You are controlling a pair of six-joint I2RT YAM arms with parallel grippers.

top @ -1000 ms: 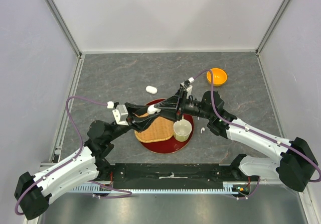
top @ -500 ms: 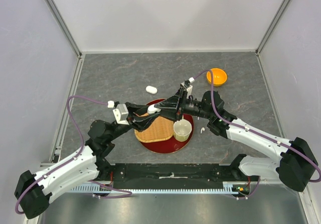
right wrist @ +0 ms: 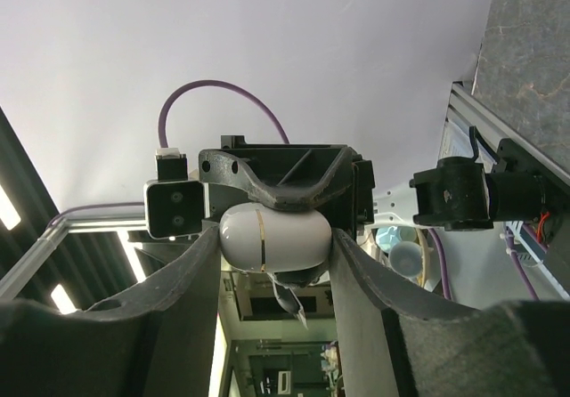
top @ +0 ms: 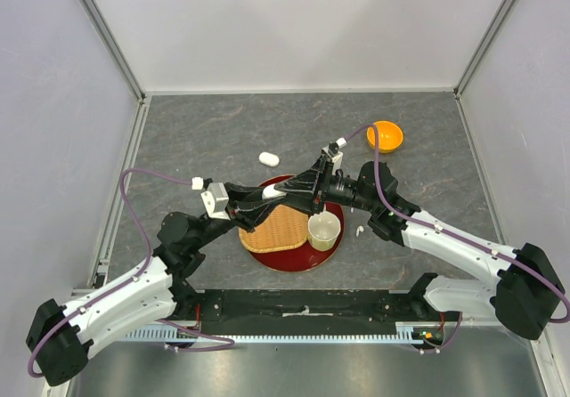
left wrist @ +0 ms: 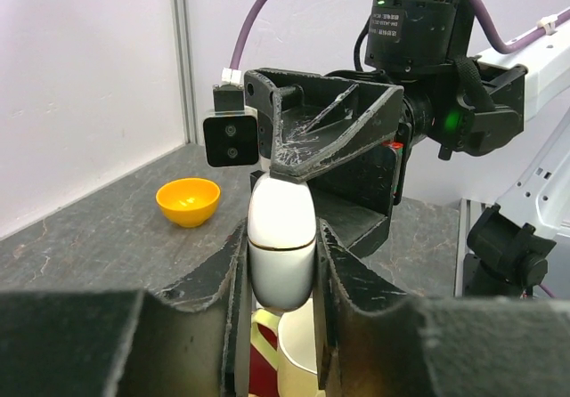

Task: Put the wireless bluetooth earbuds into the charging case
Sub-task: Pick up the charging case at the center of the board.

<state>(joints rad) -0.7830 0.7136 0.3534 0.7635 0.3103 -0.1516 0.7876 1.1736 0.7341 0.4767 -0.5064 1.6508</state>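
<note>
Tightening of the left pincer (left wrist: pixel 282 230) is noted since the earlier frames: its jaws have closed further, and both arms are otherwise found almost where they were.

Risks:
- A white pebble-shaped plastic charging case (left wrist: pixel 281 259) is held in mid-air by two pincers at once. If either arm pulls or twists out of step with the other, the smooth shell could be squeezed out and dropped.
- A fall would be taken by the cream cup (top: pixel 323 230), the woven wicker basket (top: pixel 276 230) or the round red plate (top: pixel 285 266) below, and the case could bounce off onto the grey stone-patterned desk (top: pixel 205 130).
- The case seam appears to be overlapped by the left fingers (left wrist: pixel 233 272), so an attempt to lift the lid could be resisted by that grip (a judgement only, since the hinge side cannot be made out).

Pincer state:
- Left pincer: clenched on the lower body of the charging case, both fingers pressed against its sides.
- Right pincer (right wrist: pixel 274 237): set partly apart, yet the case is seen lodged between its fingers and touched on both sides, so it is judged to be gripped there as well.

Only one tiny white stemmed earbud (top: pixel 358 230) is made out, lying on the desk just right of the cup and well apart from the case. No earbud is seen in the case.
</note>
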